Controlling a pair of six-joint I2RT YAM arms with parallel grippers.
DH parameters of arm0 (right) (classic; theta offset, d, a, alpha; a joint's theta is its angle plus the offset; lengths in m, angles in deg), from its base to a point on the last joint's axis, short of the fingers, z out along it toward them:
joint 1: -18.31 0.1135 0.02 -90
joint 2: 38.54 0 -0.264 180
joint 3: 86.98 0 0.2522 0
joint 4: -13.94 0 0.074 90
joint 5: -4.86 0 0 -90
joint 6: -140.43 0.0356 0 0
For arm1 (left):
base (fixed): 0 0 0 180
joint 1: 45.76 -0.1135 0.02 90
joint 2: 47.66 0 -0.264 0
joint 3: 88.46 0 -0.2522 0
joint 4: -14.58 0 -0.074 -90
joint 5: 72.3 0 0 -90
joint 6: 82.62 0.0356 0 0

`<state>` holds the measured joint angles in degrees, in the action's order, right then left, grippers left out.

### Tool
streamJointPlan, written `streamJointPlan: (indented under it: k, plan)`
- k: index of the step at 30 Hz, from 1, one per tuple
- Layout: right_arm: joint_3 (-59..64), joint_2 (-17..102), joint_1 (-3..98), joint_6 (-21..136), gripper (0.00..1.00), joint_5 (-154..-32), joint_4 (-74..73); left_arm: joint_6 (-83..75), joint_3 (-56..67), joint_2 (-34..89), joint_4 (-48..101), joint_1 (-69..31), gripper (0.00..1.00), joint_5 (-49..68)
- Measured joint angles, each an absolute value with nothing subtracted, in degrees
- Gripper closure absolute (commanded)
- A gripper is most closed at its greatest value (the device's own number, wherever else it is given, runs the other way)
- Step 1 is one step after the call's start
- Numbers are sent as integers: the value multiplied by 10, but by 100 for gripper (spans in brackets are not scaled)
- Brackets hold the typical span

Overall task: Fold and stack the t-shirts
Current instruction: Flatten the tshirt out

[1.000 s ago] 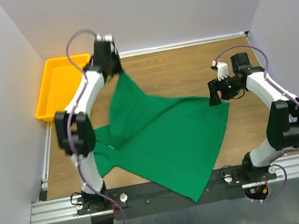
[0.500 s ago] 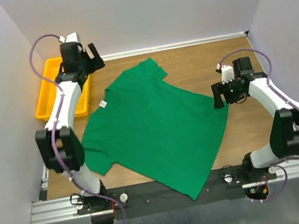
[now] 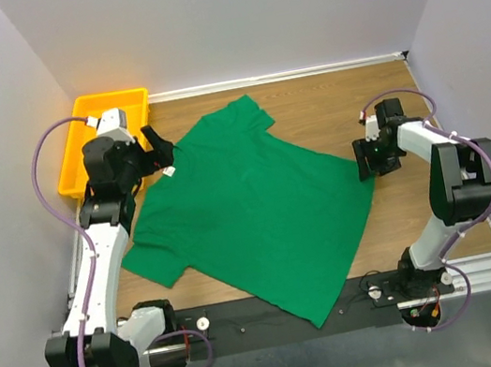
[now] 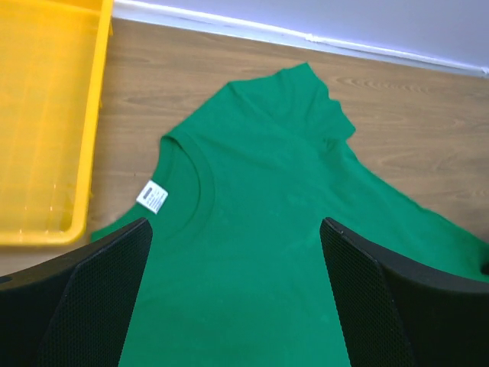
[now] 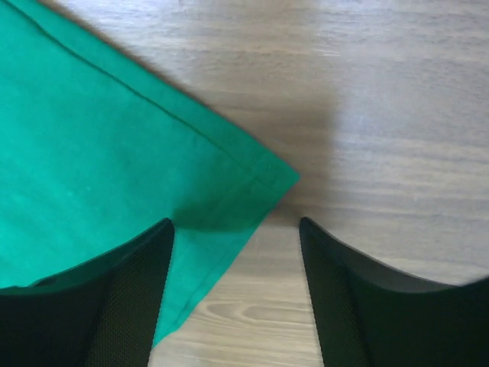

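Note:
One green t-shirt (image 3: 250, 211) lies spread flat on the wooden table, collar toward the far left, hem reaching the near edge. My left gripper (image 3: 159, 151) hovers over the collar, open and holding nothing. In the left wrist view the left gripper (image 4: 234, 223) shows wide jaws above the chest of the t-shirt (image 4: 260, 229), with the white neck label (image 4: 152, 196) beside the left finger. My right gripper (image 3: 368, 165) sits at the shirt's right hem corner. In the right wrist view the right gripper (image 5: 235, 223) is open, with the corner of the t-shirt (image 5: 114, 153) lying between its fingers.
A yellow tray (image 3: 72, 171) stands at the far left of the table, next to the left arm; its rim (image 4: 95, 115) runs close to the collar. Bare wood (image 5: 382, 115) shows to the right of the hem corner. Grey walls close in on three sides.
The left gripper let go of the shirt and drew back toward the near left; the shirt dropped flat. The right gripper's jaws narrowed a little around the hem corner.

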<state>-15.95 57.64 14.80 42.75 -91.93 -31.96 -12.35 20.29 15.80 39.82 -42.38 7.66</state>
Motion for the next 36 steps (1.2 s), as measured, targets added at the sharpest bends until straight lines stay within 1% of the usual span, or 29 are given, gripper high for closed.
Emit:
streamJointPlan:
  k: [1, 3, 5, 6, 7, 8, 11, 15, 16, 17, 18, 19, 20, 22, 23, 26, 28, 30, 32, 33, 36]
  plan:
    - [-155, 583, 148, 428, 35, -920, -321, -124, 214, 145, 402, -424, 2, 76]
    - [-144, 594, 148, 431, 48, -930, -316, -124, 229, 119, 413, -424, 1, 75]
    - [-131, 608, 148, 435, 63, -938, -310, -124, 234, 96, 419, -425, 2, 75]
    - [-125, 616, 147, 435, 82, -942, -307, -125, 234, 85, 420, -426, 2, 75]
    - [-122, 619, 146, 437, 92, -944, -304, -125, 234, 78, 421, -426, 2, 75]
    - [-119, 623, 145, 438, 99, -948, -301, -126, 234, 68, 423, -427, 2, 75]
    - [-101, 637, 141, 437, 99, -942, -297, -128, 234, 52, 427, -427, 2, 70]
    - [-13, 688, 111, 413, 99, -849, -261, -132, 234, 45, 430, -427, 2, 56]
    - [35, 710, 93, 409, 75, -815, -240, -133, 234, 45, 430, -427, 2, 53]
    - [60, 719, 85, 408, 54, -805, -230, -134, 235, 45, 430, -427, 1, 49]
    - [105, 734, 69, 405, 35, -782, -199, -136, 238, 45, 426, -427, 2, 43]
    - [124, 737, 59, 408, 21, -775, -185, -137, 240, 45, 424, -428, 1, 39]
    - [143, 735, 49, 407, 0, -771, -167, -142, 247, 45, 417, -428, 2, 34]
    - [153, 724, 40, 403, 0, -771, -156, -151, 263, 46, 401, -428, 2, 20]
    - [142, 710, 39, 397, 0, -790, -150, -158, 274, 48, 395, -428, 2, 10]
    - [50, 645, 45, 373, 0, -864, -165, -178, 317, 65, 374, -428, 2, -22]
    - [-36, 587, 48, 333, 0, -942, -191, -192, 344, 84, 370, -424, 5, -42]
    - [-115, 527, 51, 262, 0, -1042, -248, -203, 364, 108, 370, -407, 5, -49]
    - [-154, 493, 53, 211, 0, -1108, -291, -215, 371, 141, 372, -369, 7, -52]
    - [-177, 471, 58, 182, 0, -1147, -324, -224, 371, 169, 365, -331, 7, -52]
    - [-211, 441, 79, 152, 0, -1216, -357, -251, 358, 246, 346, -249, 7, -50]
